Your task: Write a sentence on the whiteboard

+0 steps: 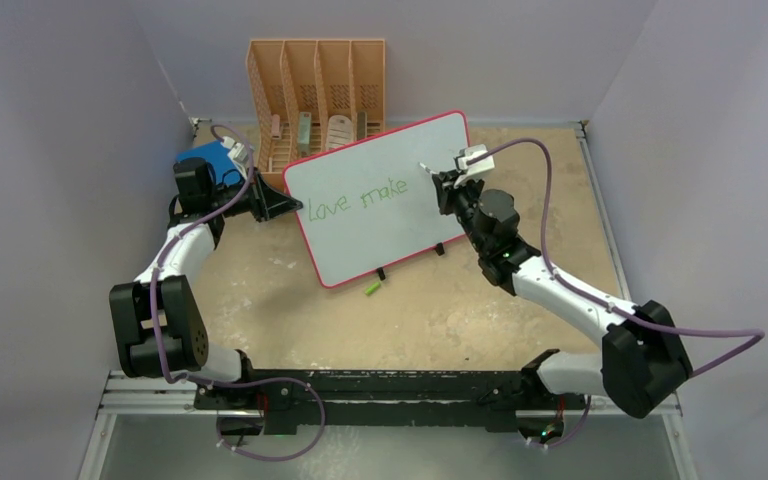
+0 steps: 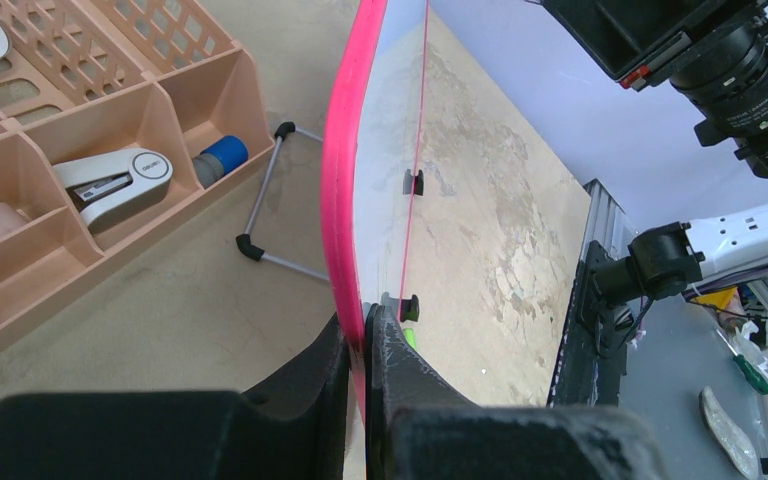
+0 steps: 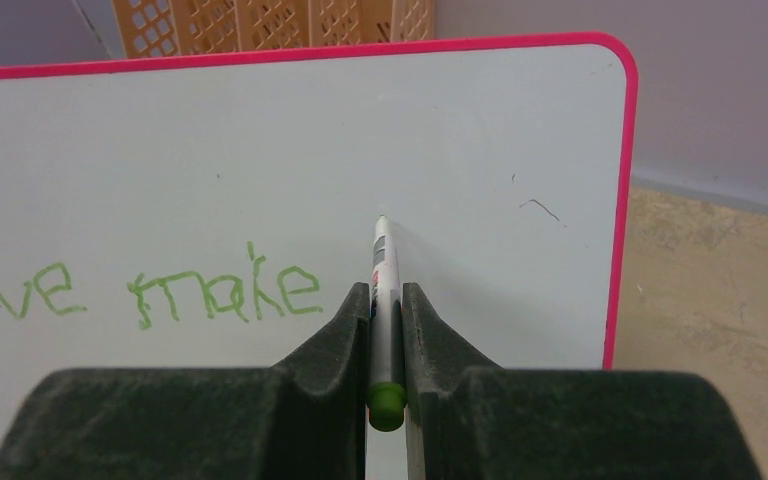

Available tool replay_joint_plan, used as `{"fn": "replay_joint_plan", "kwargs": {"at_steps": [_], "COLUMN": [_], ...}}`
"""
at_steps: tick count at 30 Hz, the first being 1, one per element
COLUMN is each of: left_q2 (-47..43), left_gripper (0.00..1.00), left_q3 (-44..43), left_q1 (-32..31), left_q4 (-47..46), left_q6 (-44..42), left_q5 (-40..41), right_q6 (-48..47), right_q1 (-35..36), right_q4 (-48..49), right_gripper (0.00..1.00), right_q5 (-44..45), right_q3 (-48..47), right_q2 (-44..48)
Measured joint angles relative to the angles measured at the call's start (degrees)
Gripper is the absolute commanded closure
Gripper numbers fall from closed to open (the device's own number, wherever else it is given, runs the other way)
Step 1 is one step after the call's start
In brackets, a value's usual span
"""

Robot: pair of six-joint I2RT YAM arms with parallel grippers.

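Observation:
The whiteboard (image 1: 400,215) stands tilted on two black feet in the middle of the table, its rim pink-red. Green handwriting (image 1: 357,199) on it reads "love make" in one line; it also shows in the right wrist view (image 3: 225,290). My left gripper (image 1: 278,203) is shut on the board's left edge (image 2: 345,160). My right gripper (image 1: 442,180) is shut on a white marker with a green end (image 3: 384,310). The marker's tip (image 3: 381,220) is at the board, right of and a little above "make".
A peach slotted organizer (image 1: 317,95) stands behind the board, holding a stapler (image 2: 110,185) and other small items. A blue flat book (image 1: 208,160) lies at the left. A green marker cap (image 1: 372,289) lies in front of the board. A wire stand (image 2: 270,200) sits behind the board.

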State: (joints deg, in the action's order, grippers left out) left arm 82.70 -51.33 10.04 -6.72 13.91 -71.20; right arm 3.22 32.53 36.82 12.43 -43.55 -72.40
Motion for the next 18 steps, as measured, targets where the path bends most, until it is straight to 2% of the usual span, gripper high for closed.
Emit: {"fn": "replay_joint_plan", "kwargs": {"at_steps": [18], "left_q2": [0.00], "left_gripper": [1.00], "left_q3": [0.00], "left_q1": [0.00], "left_q4": [0.00], "left_q6": [0.00], "left_q5": [0.04], "right_q6": [-0.15], "right_q1": [-0.09], "right_q4": [-0.76], "right_gripper": [1.00], "right_q5": [-0.15], "right_q3": [-0.04], "right_q2": [-1.11]}}
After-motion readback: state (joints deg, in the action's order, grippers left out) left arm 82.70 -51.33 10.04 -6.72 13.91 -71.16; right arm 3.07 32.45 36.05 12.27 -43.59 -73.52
